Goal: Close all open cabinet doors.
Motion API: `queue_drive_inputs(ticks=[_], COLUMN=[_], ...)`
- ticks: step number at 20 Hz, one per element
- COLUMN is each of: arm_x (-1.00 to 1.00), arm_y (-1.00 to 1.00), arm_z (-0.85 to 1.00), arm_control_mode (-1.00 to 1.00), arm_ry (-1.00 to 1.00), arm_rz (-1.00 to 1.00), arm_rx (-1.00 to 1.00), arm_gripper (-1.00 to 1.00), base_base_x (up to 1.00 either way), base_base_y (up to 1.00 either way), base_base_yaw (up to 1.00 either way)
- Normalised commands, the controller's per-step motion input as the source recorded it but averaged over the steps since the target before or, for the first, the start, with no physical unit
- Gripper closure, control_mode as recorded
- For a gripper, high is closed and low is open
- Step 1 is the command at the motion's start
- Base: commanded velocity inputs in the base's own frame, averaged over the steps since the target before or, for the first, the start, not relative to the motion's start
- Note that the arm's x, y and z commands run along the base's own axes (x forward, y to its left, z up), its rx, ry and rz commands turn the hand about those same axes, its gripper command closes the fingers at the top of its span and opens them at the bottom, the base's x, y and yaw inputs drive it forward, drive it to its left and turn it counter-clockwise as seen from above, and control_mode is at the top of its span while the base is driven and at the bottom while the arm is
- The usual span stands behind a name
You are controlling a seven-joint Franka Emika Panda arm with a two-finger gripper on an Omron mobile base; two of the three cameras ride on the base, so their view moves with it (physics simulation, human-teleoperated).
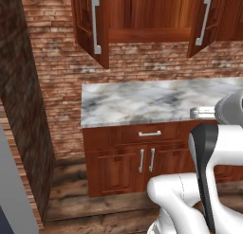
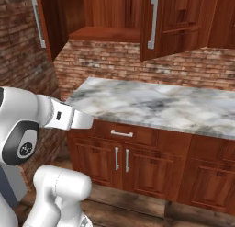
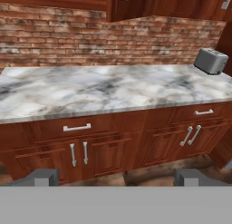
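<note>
Two cabinet doors stand swung out from the wall cabinet above the marble counter [image 1: 156, 100]. The left cabinet door [image 1: 88, 31] [image 2: 46, 19] has a long grey bar handle [image 1: 95, 24]. The right cabinet door [image 1: 198, 31] [image 2: 160, 26] carries its own handle [image 2: 153, 21]. Between them the cabinet's inside [image 1: 147, 13] shows. My gripper [image 3: 117, 177] [image 2: 87, 121] hangs low in front of the counter, well below both doors, open and holding nothing. One door's bottom edge [image 3: 129, 5] shows at the top of the hand view.
A silver toaster [image 3: 210, 60] sits at the counter's right end. Base cabinets [image 1: 142, 162] and a drawer [image 1: 150, 133] lie under the counter. A brick wall [image 1: 57, 86] is behind, and a dark tall panel [image 1: 23, 110] stands at the left. The floor [image 1: 95, 214] is wood.
</note>
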Motion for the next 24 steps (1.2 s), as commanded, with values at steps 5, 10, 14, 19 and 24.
queue_drive_inputs(ticks=[5, 10, 14, 19, 24], arm_x=[0.00, 0.00, 0.00, 0.00, 0.00], arm_y=[0.00, 0.00, 0.00, 0.00, 0.00], arm_z=[0.00, 0.00, 0.00, 0.00, 0.00], arm_control_mode=[1.00, 1.00, 1.00, 1.00, 1.00], arm_ry=[0.00, 0.00, 0.00, 0.00, 0.00], arm_rz=[0.00, 0.00, 0.00, 0.00, 0.00], arm_rx=[0.00, 0.00, 0.00, 0.00, 0.00], arm_gripper=[-1.00, -1.00, -1.00, -1.00, -1.00], base_base_x=[0.58, 0.63, 0.57, 0.49, 0.51], base_base_y=[0.17, 0.05, 0.18, 0.22, 0.12], base_base_yaw=[0.00, 0.00, 0.00, 0.00, 0.00])
